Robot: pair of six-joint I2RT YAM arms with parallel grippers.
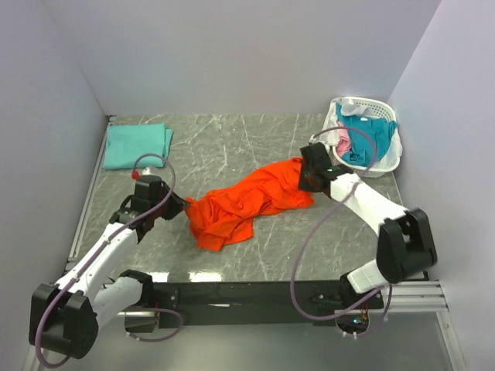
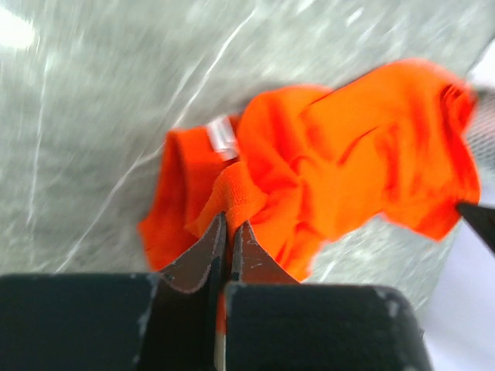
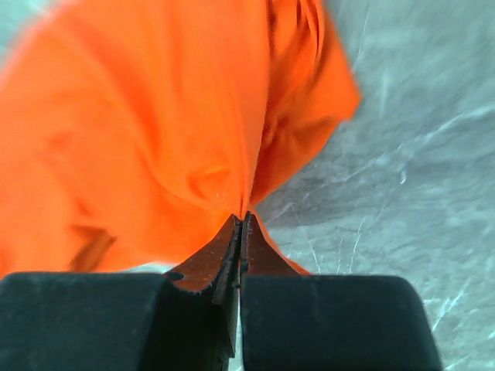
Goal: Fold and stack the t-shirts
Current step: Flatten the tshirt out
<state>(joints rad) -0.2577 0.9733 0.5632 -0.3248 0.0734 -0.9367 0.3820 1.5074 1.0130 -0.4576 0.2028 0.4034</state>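
Orange t-shirt (image 1: 247, 202), bunched at table centre, pinched at its 9 o'clock edge by the left gripper (image 1: 186, 207) and at its 2 o'clock end by the right gripper (image 1: 305, 178), apparently for spreading flat; blur hides which hems.

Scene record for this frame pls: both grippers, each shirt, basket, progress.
left gripper: fingers shut on a ribbed edge of the bright orange cloth t-shirt, at its left end
right gripper: fingers shut on the orange shirt's right end
orange shirt: crumpled, unfolded, mid-table, spanning between both grippers
mint-green cloth t-shirt: folded, far-left corner of the grey marbled table
white slotted plastic basket: far-right corner, holds teal-blue cloth and pink cloth
progress: one shirt folded, nothing stacked on it
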